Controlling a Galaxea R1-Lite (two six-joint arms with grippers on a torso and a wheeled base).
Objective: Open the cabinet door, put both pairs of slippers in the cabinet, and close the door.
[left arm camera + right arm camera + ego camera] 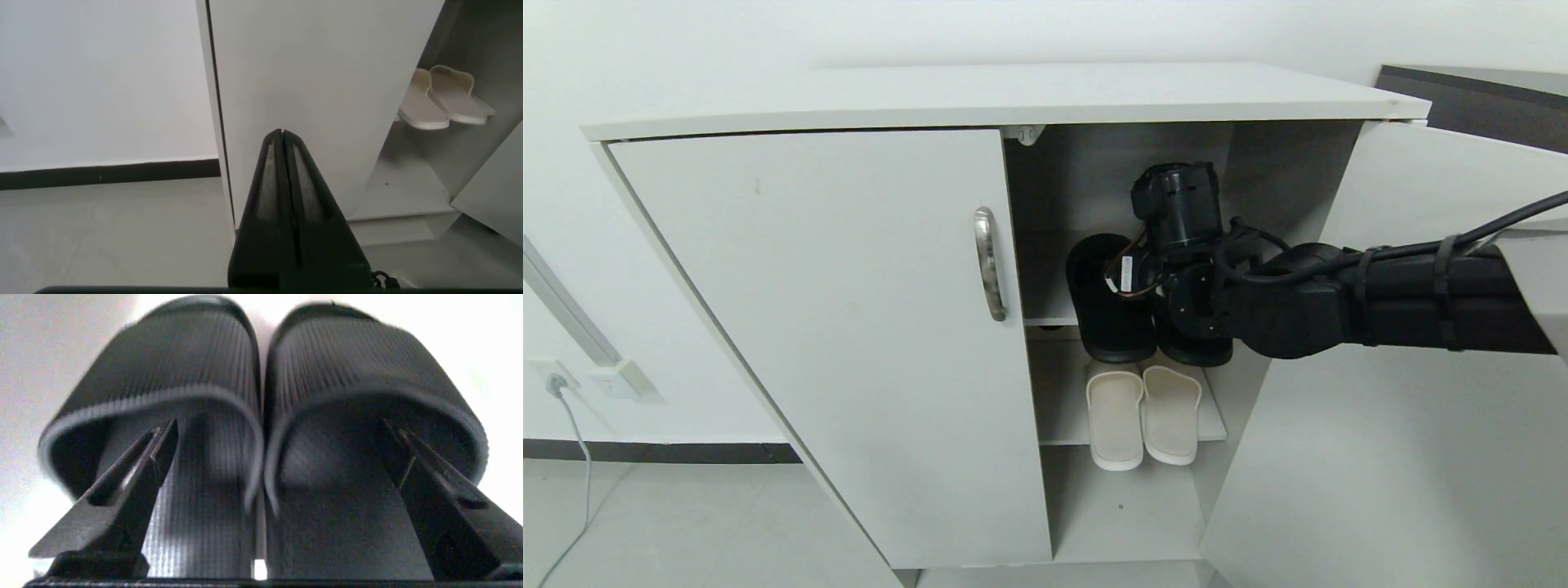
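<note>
Sitting at the lower left of the head view, a wall socket (556, 382) holds a grey cable (580, 457) that trails toward the floor. The left gripper (282, 135), seen from its own wrist, has its fingers pressed together with nothing between them, low before the white cabinet (1013, 94). The cabinet's left door (833, 327) is closed, with a metal handle (988, 263) on its right edge. At frame centre the compartment stands open. The black slippers (1107, 302) lie side by side, touching, on the upper shelf (1045, 314). The white slippers (1143, 412) lie just below on the lower shelf (1054, 392), heels hanging over its front edge. The right arm (1339, 302) comes in from the right edge to the black pair. Its wrist view shows the right gripper (279, 425) spread wide, one finger (122, 506) at each black slipper's foot opening. I cannot tell whether they touch. The right door (1380, 457) stands swung open at far right.
</note>
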